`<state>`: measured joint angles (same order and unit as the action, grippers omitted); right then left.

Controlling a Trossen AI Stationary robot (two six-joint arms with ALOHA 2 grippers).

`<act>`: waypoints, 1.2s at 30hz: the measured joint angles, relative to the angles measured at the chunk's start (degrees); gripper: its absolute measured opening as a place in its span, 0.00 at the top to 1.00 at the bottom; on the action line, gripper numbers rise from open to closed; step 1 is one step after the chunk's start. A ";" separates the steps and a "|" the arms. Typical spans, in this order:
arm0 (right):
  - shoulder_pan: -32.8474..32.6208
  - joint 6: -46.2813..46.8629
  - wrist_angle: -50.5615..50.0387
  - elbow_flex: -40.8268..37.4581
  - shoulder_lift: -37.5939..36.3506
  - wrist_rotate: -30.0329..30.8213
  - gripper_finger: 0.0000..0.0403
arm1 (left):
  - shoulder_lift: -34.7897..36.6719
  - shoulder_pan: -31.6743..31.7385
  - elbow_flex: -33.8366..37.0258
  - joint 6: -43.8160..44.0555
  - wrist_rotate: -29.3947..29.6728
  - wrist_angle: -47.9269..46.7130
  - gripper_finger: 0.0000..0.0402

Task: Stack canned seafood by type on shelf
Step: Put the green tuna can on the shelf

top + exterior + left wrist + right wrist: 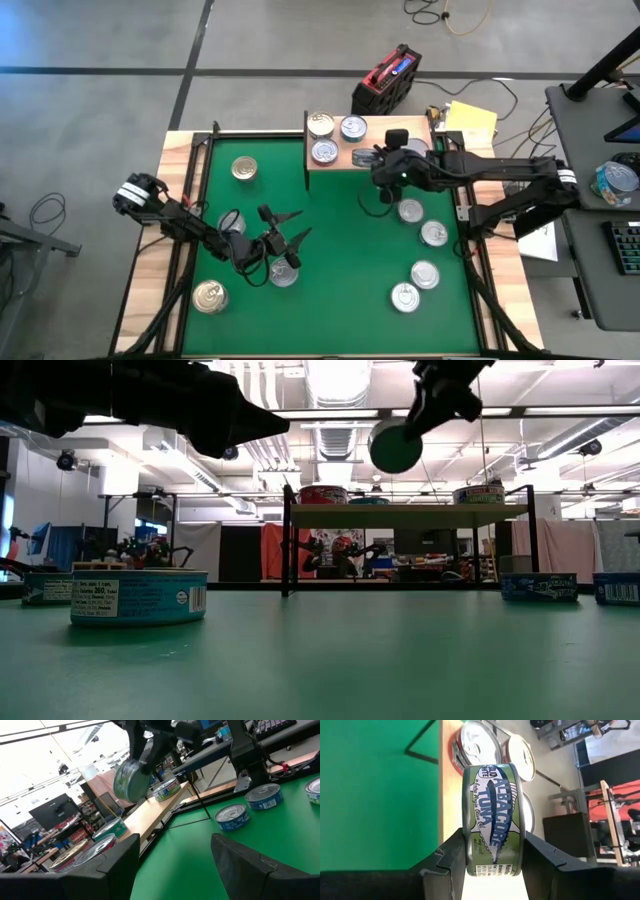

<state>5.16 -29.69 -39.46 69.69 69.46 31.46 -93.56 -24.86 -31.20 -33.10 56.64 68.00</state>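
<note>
The shelf stands at the mat's far edge with two silver-topped tins and a gold-topped one on its left half. My right gripper hangs above the shelf, shut on a green-labelled tuna tin, which also shows in the low view. My left gripper stands open over the mat's near left part, nothing between its fingers. Close by it a tin rests flat on the mat. Loose tins lie on both sides, some gold-topped, others silver-topped. My right gripper pinches the tuna tin between its two fingers, one on each flat end face, at the rim nearest the wrist. The fingers slant down from the table's right side. The tin stands on edge, its label wall toward the wrist camera, lifted clear above the shelf.
Several tins lie on the green mat at the right and left. A red and black case sits on the floor beyond the far edge, yellow paper at the far right corner.
</note>
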 joint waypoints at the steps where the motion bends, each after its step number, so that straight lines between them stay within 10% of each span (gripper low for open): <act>1: 0.42 -0.26 0.02 -0.11 0.20 -0.02 0.66 | 0.00 0.02 0.00 0.00 0.00 -0.02 0.43; 36: 1.66 -6.28 13.67 -8.11 2.01 1.73 0.65 | 0.00 0.17 0.00 0.87 -0.02 -1.68 0.43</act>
<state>6.82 -35.97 -25.79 61.58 71.47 33.20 -93.56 -24.69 -31.20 -32.23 56.62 66.32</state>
